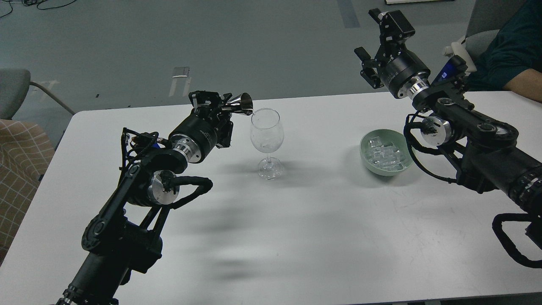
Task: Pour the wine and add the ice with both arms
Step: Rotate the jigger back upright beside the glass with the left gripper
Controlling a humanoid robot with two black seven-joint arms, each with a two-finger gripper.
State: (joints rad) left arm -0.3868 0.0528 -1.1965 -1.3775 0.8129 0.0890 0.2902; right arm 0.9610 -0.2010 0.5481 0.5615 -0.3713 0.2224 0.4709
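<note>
1. Between the left jaws [220,106], clenched on a steel jigger [240,103], spout tipped at the wine glass [266,131] rim.
2. Risk: spout knocks the rim, topples the glass or spills.
3. Right jaws [372,51] released, raised well above the ice [383,150] in the green bowl [367,159].
4. Worktop [296,237] broad; edges well apart.

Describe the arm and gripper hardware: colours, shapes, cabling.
Both arms, left and right, are matte black jointed links with polished silver wrist rings and looping black cables. The left gripper and right gripper are black, boxy, two-fingered claws. A person's dark teal sleeve is visible behind the right arm.
</note>
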